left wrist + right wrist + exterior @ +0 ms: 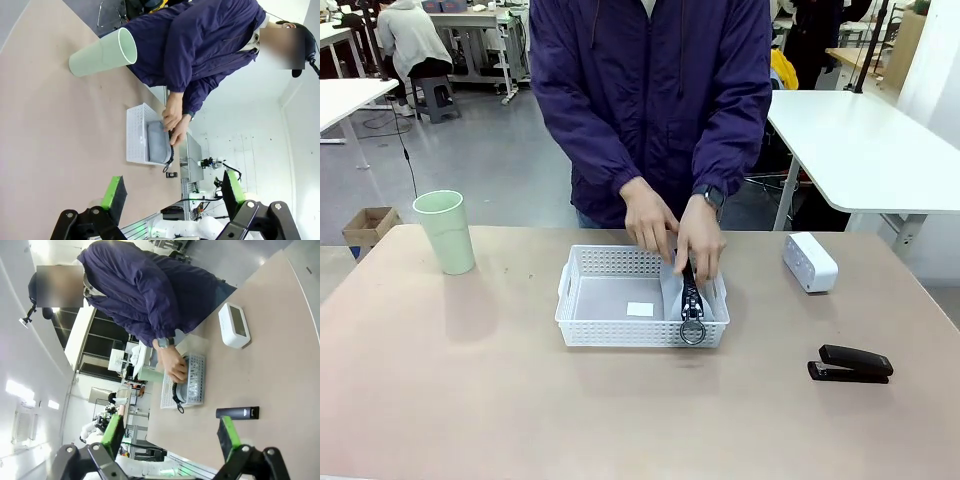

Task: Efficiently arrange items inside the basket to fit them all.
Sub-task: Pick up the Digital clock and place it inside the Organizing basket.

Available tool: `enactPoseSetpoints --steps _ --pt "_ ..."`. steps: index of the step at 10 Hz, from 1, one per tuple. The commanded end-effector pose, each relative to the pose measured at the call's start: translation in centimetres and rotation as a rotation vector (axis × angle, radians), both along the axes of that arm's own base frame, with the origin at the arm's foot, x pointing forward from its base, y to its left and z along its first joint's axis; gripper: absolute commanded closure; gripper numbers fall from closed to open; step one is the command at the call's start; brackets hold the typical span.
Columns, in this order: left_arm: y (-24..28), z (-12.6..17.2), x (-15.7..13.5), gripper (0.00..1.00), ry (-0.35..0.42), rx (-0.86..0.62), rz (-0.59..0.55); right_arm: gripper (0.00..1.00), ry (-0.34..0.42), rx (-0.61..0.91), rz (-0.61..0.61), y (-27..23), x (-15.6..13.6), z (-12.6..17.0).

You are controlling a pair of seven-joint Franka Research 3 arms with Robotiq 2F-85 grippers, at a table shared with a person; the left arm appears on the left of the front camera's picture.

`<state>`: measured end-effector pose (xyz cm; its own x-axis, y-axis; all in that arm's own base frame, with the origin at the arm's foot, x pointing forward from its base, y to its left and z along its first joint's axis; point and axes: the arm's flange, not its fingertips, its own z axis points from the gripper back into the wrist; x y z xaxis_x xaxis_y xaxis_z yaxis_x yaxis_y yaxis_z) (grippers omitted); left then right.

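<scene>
A white perforated basket stands at the middle of the tan bench in the front view. At its 3 o'clock end a grey zip pouch is set on edge against the short wall, with the black zipper band uppermost. The metal ring hangs over the near rim at about 5 o'clock. The pouch is pressed down by a person in a dark purple jacket: one hand is laid at the far rim and the other hand, below a wrist watch, is laid on the zipper band. The rest of the basket floor is bare except for a small white label.

The other items lie outside the basket, each well apart from it. A pale green plastic cup stands upright at 10 o'clock from the basket. A white flat rounded box rests on the bench at 2 o'clock. A black stapler lies closed at 4 o'clock, near the bench's right edge.

In the left wrist view the left gripper is seen high above the bench, its green-padded fingers spread wide with nothing between them. In the right wrist view the right gripper is likewise held well clear of the bench, fingers wide apart and empty.
</scene>
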<state>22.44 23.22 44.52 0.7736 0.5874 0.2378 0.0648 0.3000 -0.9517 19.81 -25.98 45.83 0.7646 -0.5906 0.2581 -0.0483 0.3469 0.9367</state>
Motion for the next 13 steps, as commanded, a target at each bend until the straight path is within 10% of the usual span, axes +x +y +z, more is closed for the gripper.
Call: enactPoseSetpoints --steps 1,5,9,13 --pt "0.1 0.1 0.1 0.0 -0.034 -0.003 -0.002 0.0 0.062 -0.152 0.006 3.0 1.7 2.6" --pt "0.1 0.1 0.1 0.0 -0.034 -0.003 -0.002 0.0 0.234 -0.771 0.078 14.8 10.3 6.5" --pt "0.1 0.1 0.1 0.0 -0.034 -0.003 -0.002 0.0 0.298 -1.005 0.243 23.7 17.9 3.8" --pt "0.1 0.1 0.1 0.0 -0.034 -0.003 -0.002 0.0 0.183 -1.066 0.275 28.5 23.6 -1.1"
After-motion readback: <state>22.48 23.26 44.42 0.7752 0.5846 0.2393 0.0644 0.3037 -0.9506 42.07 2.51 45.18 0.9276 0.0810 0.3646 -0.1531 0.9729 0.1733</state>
